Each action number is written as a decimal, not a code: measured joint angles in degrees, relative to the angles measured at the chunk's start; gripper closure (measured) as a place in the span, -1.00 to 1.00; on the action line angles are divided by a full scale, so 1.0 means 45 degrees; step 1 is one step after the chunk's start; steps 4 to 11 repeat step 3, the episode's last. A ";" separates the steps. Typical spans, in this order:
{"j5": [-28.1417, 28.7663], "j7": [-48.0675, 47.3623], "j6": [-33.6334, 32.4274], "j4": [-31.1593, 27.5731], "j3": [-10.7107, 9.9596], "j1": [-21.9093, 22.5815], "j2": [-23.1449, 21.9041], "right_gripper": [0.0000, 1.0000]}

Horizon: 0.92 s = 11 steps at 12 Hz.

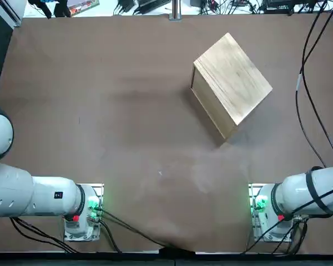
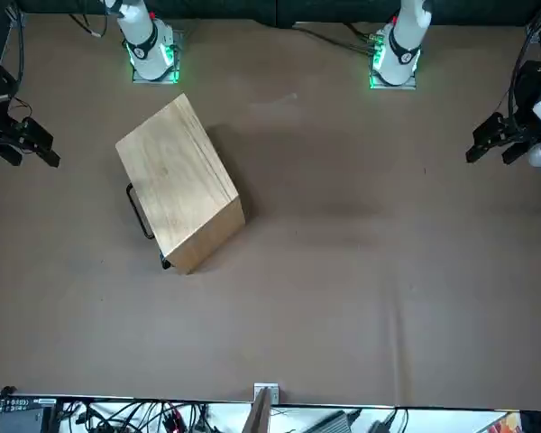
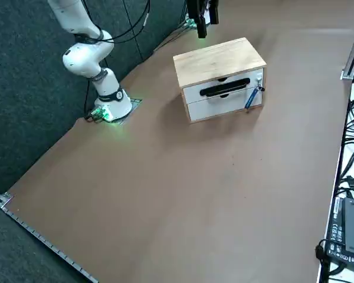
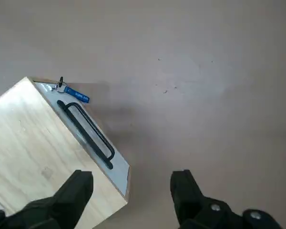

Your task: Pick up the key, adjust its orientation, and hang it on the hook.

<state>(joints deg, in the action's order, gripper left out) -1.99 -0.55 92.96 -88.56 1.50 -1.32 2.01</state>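
Observation:
A key with a blue tag (image 3: pixel 249 98) hangs from a small hook (image 3: pixel 259 88) at one end of the white drawer front of a wooden box (image 3: pixel 218 59). The wrist view shows the same blue tag (image 4: pixel 77 95) dangling beside the black drawer handle (image 4: pixel 88 136). My right gripper (image 4: pixel 131 183) is open and empty, high above the table, over the box's front edge and well away from the key. In the front view the right gripper (image 2: pixel 27 144) hovers at the table's side, apart from the box (image 2: pixel 176 180).
The box (image 1: pixel 233 83) stands turned at an angle on the brown table (image 1: pixel 127 138), right of centre in the top view. Cables (image 1: pixel 311 100) run along the table's right edge. The arm bases (image 1: pixel 266 208) sit at the near edge.

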 joint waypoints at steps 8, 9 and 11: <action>0.0002 -0.0005 0.0000 -0.0009 0.0009 0.0001 0.0015 -1.00; 0.0002 -0.0005 0.0000 -0.0009 0.0009 0.0001 0.0015 -1.00; 0.0002 -0.0005 0.0000 -0.0009 0.0009 0.0001 0.0015 -1.00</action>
